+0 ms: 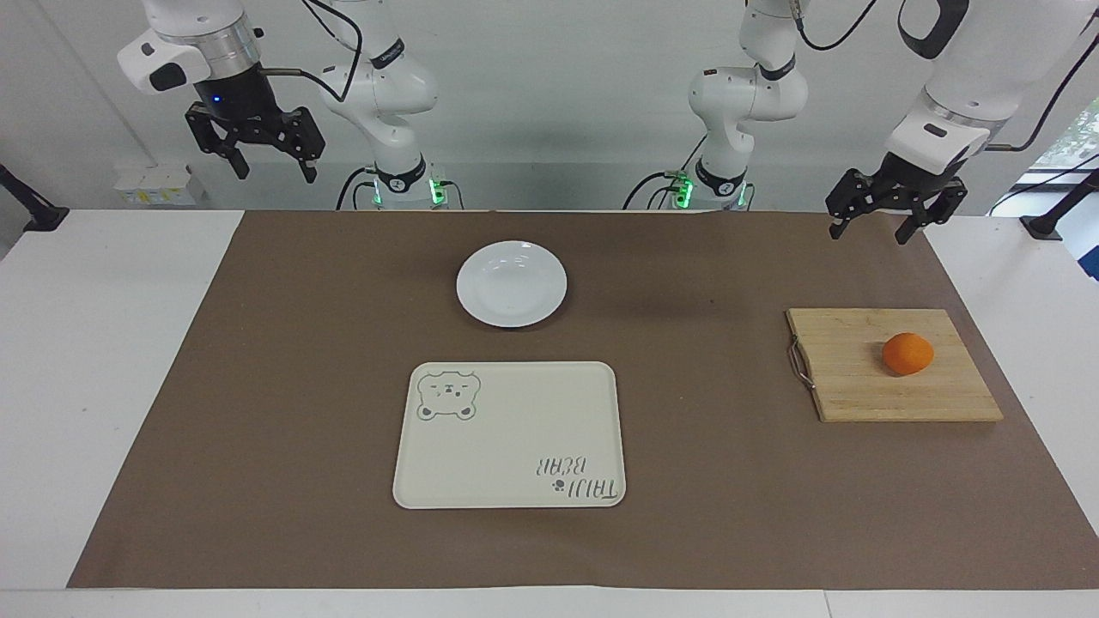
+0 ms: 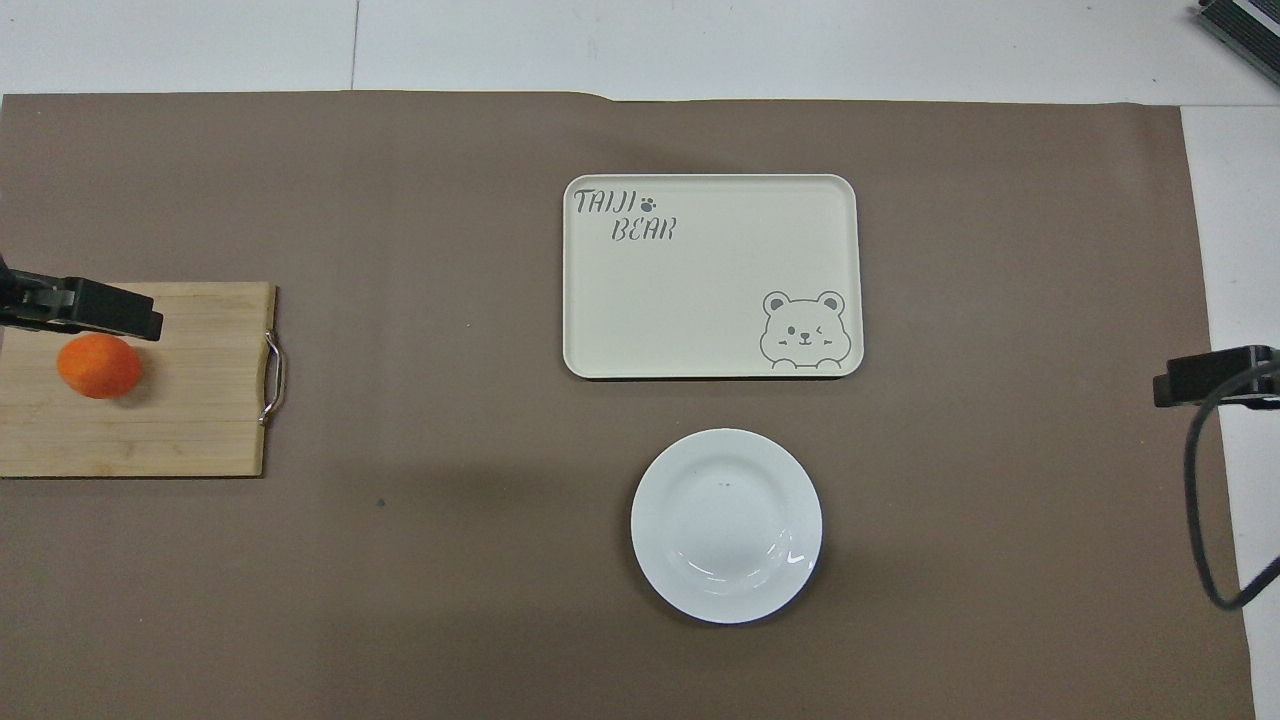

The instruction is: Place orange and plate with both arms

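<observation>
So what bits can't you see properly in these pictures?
- Wooden board, overhead view: one end is cut off by the picture's edge.
- Left pincer: from above, only a black tip shows, covering part of the board beside the orange.
- Right pincer: from above, only a black tip shows at the edge.
- Undersides of the plate and the tray: hidden in both views.

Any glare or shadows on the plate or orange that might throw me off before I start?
Overhead view: the plate shows bright glints along its rim nearest the robots; the orange is evenly lit, with the left gripper's fingers cutting across just above it. Facing view: the plate has only faint sheen, and the orange casts a soft shadow on the cutting board.
</observation>
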{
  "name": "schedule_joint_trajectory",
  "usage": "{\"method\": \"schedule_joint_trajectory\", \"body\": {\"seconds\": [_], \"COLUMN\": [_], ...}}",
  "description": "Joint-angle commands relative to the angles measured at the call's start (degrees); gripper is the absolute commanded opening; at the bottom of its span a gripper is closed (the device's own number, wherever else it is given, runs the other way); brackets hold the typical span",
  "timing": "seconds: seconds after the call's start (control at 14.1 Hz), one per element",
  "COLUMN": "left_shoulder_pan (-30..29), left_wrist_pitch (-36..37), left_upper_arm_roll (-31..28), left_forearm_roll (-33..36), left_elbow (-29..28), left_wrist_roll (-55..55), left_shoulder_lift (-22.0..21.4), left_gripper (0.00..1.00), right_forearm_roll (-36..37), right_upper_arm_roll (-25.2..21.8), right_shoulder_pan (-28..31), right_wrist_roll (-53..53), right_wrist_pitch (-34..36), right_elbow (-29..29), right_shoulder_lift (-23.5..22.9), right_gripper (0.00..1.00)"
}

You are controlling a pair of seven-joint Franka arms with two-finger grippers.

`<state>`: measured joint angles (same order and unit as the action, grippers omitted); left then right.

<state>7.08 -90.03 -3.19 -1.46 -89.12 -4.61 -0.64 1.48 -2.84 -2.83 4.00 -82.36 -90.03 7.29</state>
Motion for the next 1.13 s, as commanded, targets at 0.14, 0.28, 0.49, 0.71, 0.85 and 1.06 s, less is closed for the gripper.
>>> {"method": "schedule_joint_trajectory", "body": {"seconds": [0.14,0.28,0.49,0.71,0.85,1.06], "left_shoulder_pan": [-0.13,0.04,0.3,0.22,0.13,0.04], "left_wrist_pitch": [0.47,0.47,0.12,-0.05,-0.05,-0.05], "left_upper_arm_roll": [-0.32,-0.32,-0.32,-0.32,-0.24,-0.24], "left_forearm_roll": [-1.01,-0.92,-0.92,-0.92,-0.92,-0.92], "left_elbow": [-0.18,-0.09,-0.18,-0.18,-0.26,-0.44], "left_wrist_roll": [-0.22,0.12,0.21,-0.05,-0.31,-0.4], "left_shoulder_lift": [-0.59,-0.59,-0.59,-0.59,-0.68,-0.76], "left_gripper": [1.0,1.0,1.0,1.0,1.0,1.0], "right_forearm_roll": [-0.34,-0.34,-0.34,-0.34,-0.34,-0.43], "right_upper_arm_roll": [0.03,-0.06,-0.58,-0.5,-0.5,-0.58], "right_shoulder_pan": [0.28,0.28,0.81,0.72,0.81,0.81], "right_wrist_roll": [-1.19,-1.19,-1.19,-1.1,-1.19,-1.19], "right_wrist_pitch": [0.54,0.27,-0.08,-0.26,-0.17,-0.08], "right_elbow": [-0.32,-0.41,-0.5,-0.5,-0.59,-0.59], "right_shoulder_lift": [0.53,0.53,0.53,0.53,0.53,0.53], "right_gripper": [1.0,1.0,1.0,1.0,1.0,1.0]}}
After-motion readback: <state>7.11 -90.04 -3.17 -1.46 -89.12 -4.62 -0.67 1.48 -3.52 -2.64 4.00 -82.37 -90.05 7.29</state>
